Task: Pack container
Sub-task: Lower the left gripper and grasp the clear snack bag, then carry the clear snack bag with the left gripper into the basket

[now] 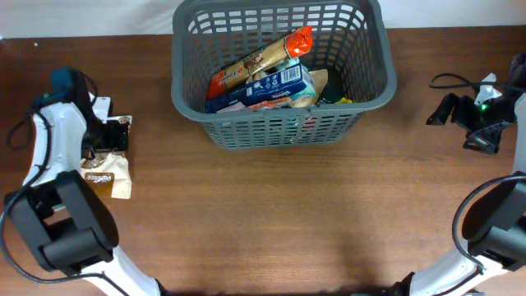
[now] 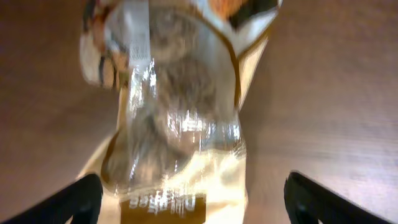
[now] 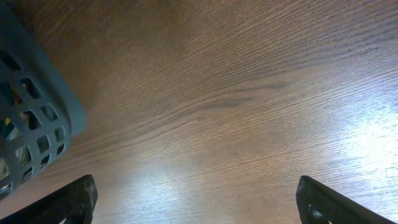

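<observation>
Left gripper (image 2: 193,186), wrist view: the two dark fingers (image 2: 79,200) stand wide apart at the lower corners of the frame. A snack packet (image 2: 177,143) lies between and ahead of them and is not clamped. The right-hand finger does not touch it; whether the left-hand finger touches it cannot be told. The packet has a clear window showing round brown pieces, blurred, and a cream lower part with a brown label. It lies flat on the wooden table (image 2: 323,106). In the overhead view this packet (image 1: 113,178) sits at the far left of the frame, partly under the left arm's wrist, well apart from the container. Right gripper (image 3: 196,199), wrist view: its fingers (image 3: 74,198) are likewise spread wide, with only bare wood grain between them and nothing held. One rounded corner of the container (image 3: 37,118) shows at the left edge of that view. Overhead, the right gripper is at the far right of the frame, beside a black cable (image 1: 448,80). The container (image 1: 279,127), a dark grey lattice-walled basket, stands at the top centre of the overhead view. It holds an orange-and-gold packet (image 1: 259,62) lying diagonally over a blue-and-white packet (image 1: 275,86). Further items beneath them are only partly visible.
</observation>
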Tool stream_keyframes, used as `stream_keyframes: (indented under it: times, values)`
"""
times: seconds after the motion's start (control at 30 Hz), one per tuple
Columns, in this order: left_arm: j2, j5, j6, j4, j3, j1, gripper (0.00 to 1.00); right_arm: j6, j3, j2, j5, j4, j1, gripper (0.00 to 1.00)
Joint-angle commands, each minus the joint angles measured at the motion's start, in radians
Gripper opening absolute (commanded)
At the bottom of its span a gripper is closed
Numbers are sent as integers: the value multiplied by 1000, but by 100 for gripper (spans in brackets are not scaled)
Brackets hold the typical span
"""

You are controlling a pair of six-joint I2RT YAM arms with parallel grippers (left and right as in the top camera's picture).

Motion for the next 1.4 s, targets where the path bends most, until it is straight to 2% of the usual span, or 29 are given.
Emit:
stream_keyframes:
  times: [0.0,0.23,0.33,0.37,0.4,0.43,0.47,0.5,0.6,0.7,0.9,1.03,1.1,1.17,1.23,1.37]
  values:
    - [56,17,12,76,-45,0,87,4,-5,-11,-5,0,3,99]
    - [151,15,12,123,-46,4,86,4,-5,-11,-5,0,3,99]
    - [192,15,11,125,-46,4,79,4,-5,-11,-5,0,3,99]
    - [198,16,11,123,-46,3,73,4,-5,-11,-5,0,3,99]
    - [202,16,11,121,-46,3,59,4,-5,-11,-5,0,3,99]
    - [202,19,3,119,-46,3,40,4,-5,-11,-5,0,3,99]
    - [199,19,-19,111,-35,3,7,4,-5,-11,-5,1,3,99]
    - [199,19,-22,99,-23,3,2,4,-5,-11,-5,0,3,99]
    - [187,18,-21,29,50,3,2,4,-5,-11,-5,0,3,99]
    - [162,19,-22,-83,206,1,2,4,-5,-11,-5,0,3,99]
    - [112,19,-20,-267,629,-35,2,4,-5,-11,-5,1,3,99]
    - [79,20,40,-288,900,-87,2,4,-5,-11,-5,0,3,99]
    - [68,25,121,-274,1029,-134,1,4,-5,-11,-5,0,3,99]
    - [62,75,261,-252,1135,-195,2,4,-5,-11,-5,0,3,99]
    - [60,191,495,-248,1233,-296,1,4,-5,-11,-5,0,3,99]
    - [62,224,749,-240,1257,-465,2,4,-5,-11,-5,1,3,99]
